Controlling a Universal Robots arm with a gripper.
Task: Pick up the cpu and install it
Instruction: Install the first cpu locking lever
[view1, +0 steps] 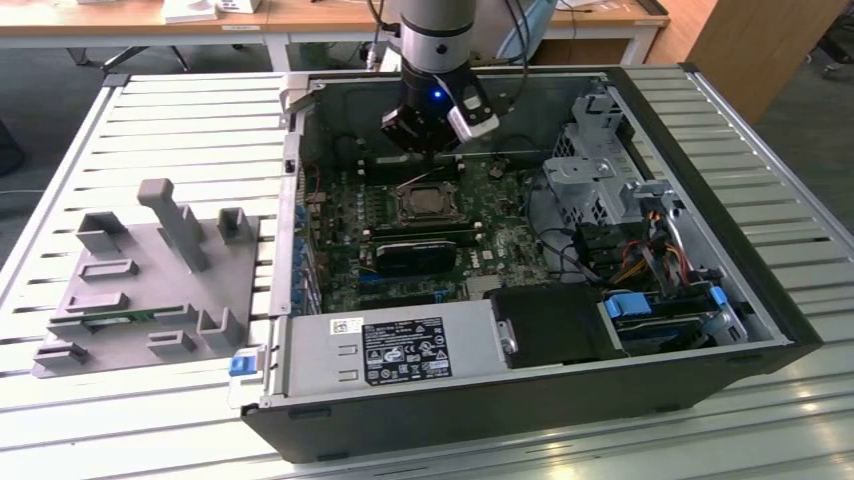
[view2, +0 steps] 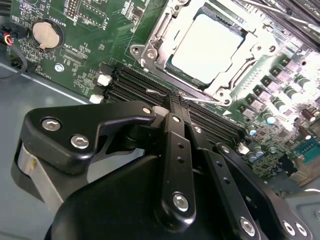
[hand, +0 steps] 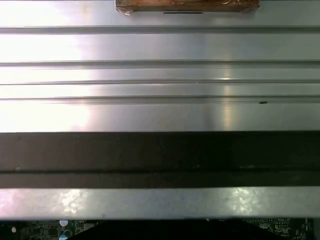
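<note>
An open computer case (view1: 534, 400) is shown lying on a slatted metal surface (view1: 160, 130), with its green motherboard (view1: 400, 250) exposed. The cpu (view1: 426, 203) is seen seated in its socket near the middle of the motherboard; in the second wrist view its bright metal top (view2: 212, 47) is framed by the silver socket bracket (view2: 150, 52). The pincer (view1: 430, 150) is held above the board, between the socket and the far wall of the case. In the second wrist view its fingers (view2: 176, 120) are seen drawn together with nothing between them, their tips (view2: 179, 99) poised over the dark memory slots (view2: 135, 82) just beside the socket bracket. A round coin battery (view2: 46, 34) is seen farther along the board.

Free room for movement is bounded by the case walls; a drive cage (view1: 594, 160) and cable bundles (view1: 641, 250) crowd the side toward the exterior view's right, and a power supply (view1: 387, 355) occupies the near edge. A grey holder fixture (view1: 154, 280) is placed on the surface outside the case, toward the exterior view's left. In the first wrist view, ribbed metal slats (hand: 160, 75) and a dark case edge (hand: 160, 155) are shown. Wooden desks (view1: 334, 15) are visible beyond the far edge of the surface.
</note>
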